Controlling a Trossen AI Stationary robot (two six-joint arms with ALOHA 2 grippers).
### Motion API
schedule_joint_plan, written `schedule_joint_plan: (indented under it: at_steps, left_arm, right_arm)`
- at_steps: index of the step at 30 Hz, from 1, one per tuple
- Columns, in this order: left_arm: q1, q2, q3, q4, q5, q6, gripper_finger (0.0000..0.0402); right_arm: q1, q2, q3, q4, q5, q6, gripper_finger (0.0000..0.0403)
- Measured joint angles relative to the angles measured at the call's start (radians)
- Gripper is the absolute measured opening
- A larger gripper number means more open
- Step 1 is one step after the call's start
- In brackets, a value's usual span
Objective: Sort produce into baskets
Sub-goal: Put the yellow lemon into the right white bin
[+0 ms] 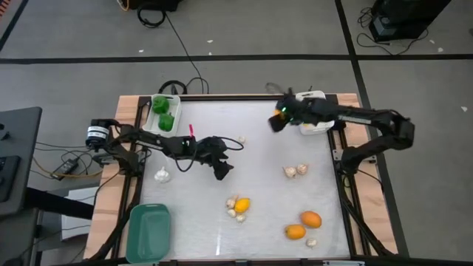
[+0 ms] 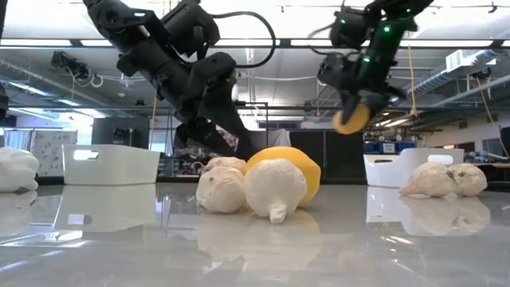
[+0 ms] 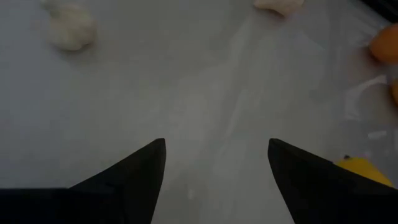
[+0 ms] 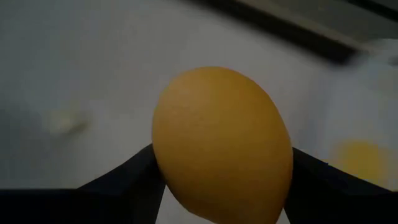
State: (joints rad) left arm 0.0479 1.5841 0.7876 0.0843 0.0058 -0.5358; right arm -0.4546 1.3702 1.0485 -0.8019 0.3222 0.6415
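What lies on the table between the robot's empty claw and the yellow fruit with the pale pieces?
Nothing: the high view shows bare table between the left gripper and the yellow fruit.

left hand [image 1: 222, 171] hovers mid-table; right hand [image 1: 276, 122] sits beside the white bin [image 1: 314, 127].

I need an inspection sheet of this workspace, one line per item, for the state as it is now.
Surface: white table, wooden rim.
Job's things: green peppers in a white bin; second white bin at the far right; teal bin empty; oranges, a yellow fruit and whitish pieces loose.
Clutter: pink item, unclear.
Grippers: left gripper open, low over the table; right gripper shut on an orange fruit, raised.
Cables: on the floor.
Surroundings: monitor at left.
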Motion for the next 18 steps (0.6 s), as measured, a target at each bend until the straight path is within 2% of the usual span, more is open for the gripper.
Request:
schedule_joint_plan:
  at_steps: [6, 13, 18]
  left_arm:
    - [-0.002, 0.000, 0.000, 0.040, 0.015, 0.011, 0.0288]
    - [-0.002, 0.000, 0.000, 0.059, 0.012, 0.037, 0.0288]
    - [-0.002, 0.000, 0.000, 0.081, -0.012, 0.115, 0.0288]
  right_arm:
    - [-0.186, -0.020, -0.001, -0.164, 0.078, 0.078, 0.0270]
    - [-0.339, 0.071, -0.001, -0.076, 0.068, 0.045, 0.0271]
    - [-0.427, 0.163, -0.001, -0.014, -0.052, 0.015, 0.0297]
